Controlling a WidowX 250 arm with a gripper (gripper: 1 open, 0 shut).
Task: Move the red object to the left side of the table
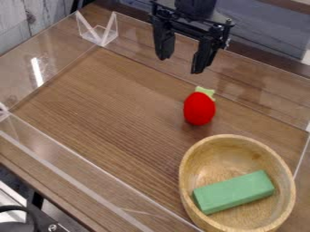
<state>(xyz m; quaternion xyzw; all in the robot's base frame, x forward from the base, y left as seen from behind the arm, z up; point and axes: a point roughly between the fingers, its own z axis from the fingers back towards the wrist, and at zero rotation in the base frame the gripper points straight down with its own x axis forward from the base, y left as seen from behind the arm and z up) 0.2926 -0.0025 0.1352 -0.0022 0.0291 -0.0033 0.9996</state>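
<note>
1. The desk (97,100) had a brown wood-grain top, seen from above at a slant, with clear walls (46,136) along its edge on the picture's left.
2. The red toy (200,110), small and rounded, lay on the desk right of the picture's centre. Its pale yellow-green top (206,91) pointed toward the upper edge of the view, on the side nearer the robot arm.
3. The black robot arm (194,16) reached in from the top of the view, with dark cables and joints showing around it.
4. The pincer (182,62) stood with its two fingers apart and nothing between them. In the picture it was above the toy and slightly to its left, with a stretch of wood showing between the two; it did not touch the toy. How high it hung over the desk could not be told.
5. The round wooden bowl (198,164), light in colour and much larger than the toy, sat in the lower right of the view, near the toy but apart from it.
6. A green rectangular block (234,192) lay inside the bowl, set at a slant.
7. A clear angular piece (100,27) showed at the upper left, by the desk's far edge.
8. Black mechanical parts (17,216) filled the lower left corner, partly cut off by the frame.
</note>
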